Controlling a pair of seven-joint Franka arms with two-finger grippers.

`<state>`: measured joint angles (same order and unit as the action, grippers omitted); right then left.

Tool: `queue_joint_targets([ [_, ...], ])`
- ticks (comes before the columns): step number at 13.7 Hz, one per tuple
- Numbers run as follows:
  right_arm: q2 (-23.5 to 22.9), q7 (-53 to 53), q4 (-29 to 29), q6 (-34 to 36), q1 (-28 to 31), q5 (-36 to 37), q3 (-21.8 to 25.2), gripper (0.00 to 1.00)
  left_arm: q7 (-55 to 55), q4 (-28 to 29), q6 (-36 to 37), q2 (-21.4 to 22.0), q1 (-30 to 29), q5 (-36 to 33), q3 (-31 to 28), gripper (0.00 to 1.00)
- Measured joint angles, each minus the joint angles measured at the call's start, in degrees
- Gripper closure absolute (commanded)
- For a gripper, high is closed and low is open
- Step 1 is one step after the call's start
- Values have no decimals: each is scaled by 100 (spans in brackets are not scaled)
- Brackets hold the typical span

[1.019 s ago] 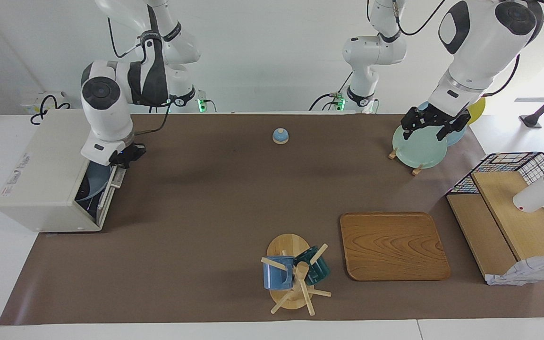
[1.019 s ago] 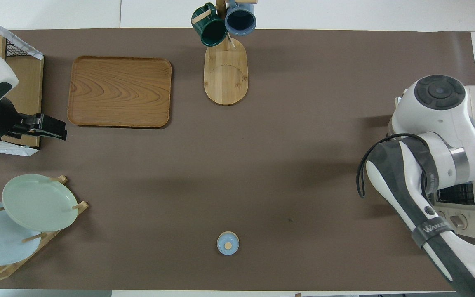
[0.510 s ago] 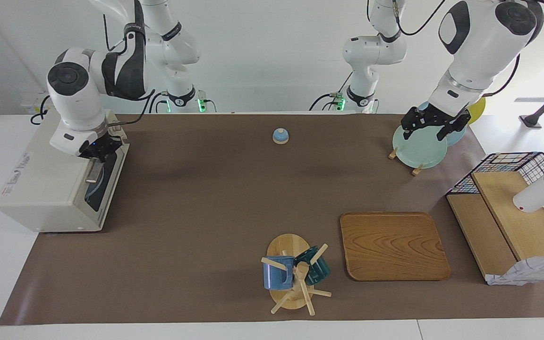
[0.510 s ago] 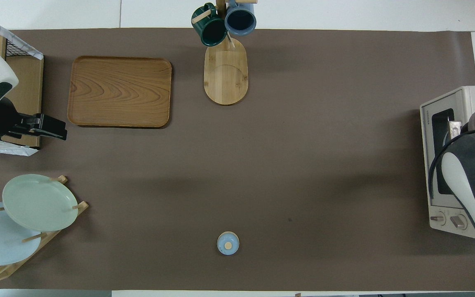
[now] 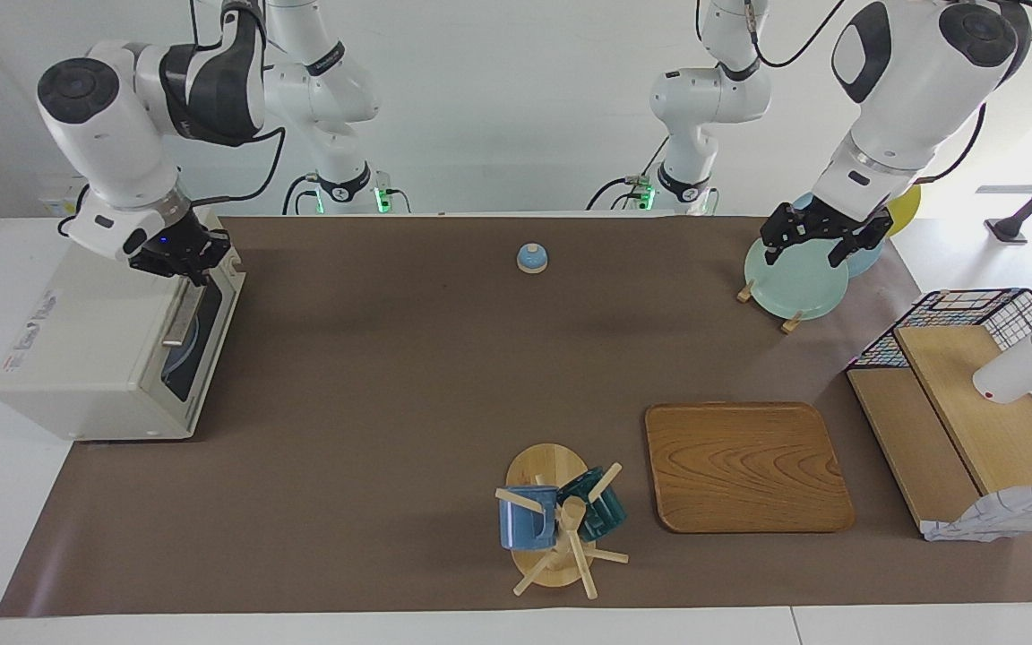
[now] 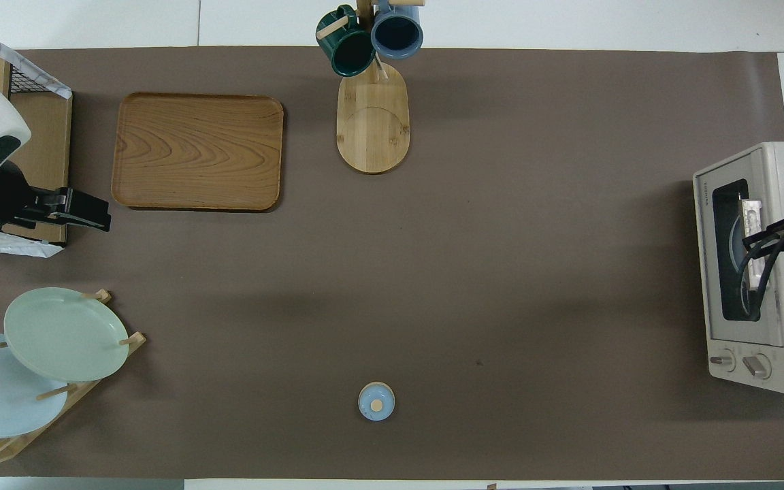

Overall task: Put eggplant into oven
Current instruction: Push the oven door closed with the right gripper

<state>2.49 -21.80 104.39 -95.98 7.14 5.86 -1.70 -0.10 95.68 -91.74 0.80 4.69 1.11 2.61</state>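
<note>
No eggplant is seen on the table, presumably shut inside the boxy cream-white toaster oven (image 5: 113, 345) at frame left; right gripper (image 5: 186, 260) above the door, left gripper (image 5: 825, 240) over plates, left jaws open, right jaws' state untellable; judged smooth, slippery, best gripped mid-body.

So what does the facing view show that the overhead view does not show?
Only the facing view shows the left gripper over the green plate. Only the overhead view shows the oven's knobs and its whole closed door front. Both show the tray, the mug rack, the plates and the oven; neither shows the eggplant.
</note>
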Motion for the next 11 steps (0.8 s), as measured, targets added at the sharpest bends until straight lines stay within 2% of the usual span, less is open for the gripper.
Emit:
queue_joint_targets([
  [4,-88,985,-399,50,-8,-217,-102,0,0,0,0,0,0,0,0,0],
  [7,-256,1313,-643,271,-183,-237,-102,0,0,0,0,0,0,0,0,0],
  [9,-326,1561,-723,399,-912,-237,404,0,0,0,0,0,0,0,0,0],
  [11,-335,1640,-732,415,-1186,-237,636,0,0,0,0,0,0,0,0,0],
])
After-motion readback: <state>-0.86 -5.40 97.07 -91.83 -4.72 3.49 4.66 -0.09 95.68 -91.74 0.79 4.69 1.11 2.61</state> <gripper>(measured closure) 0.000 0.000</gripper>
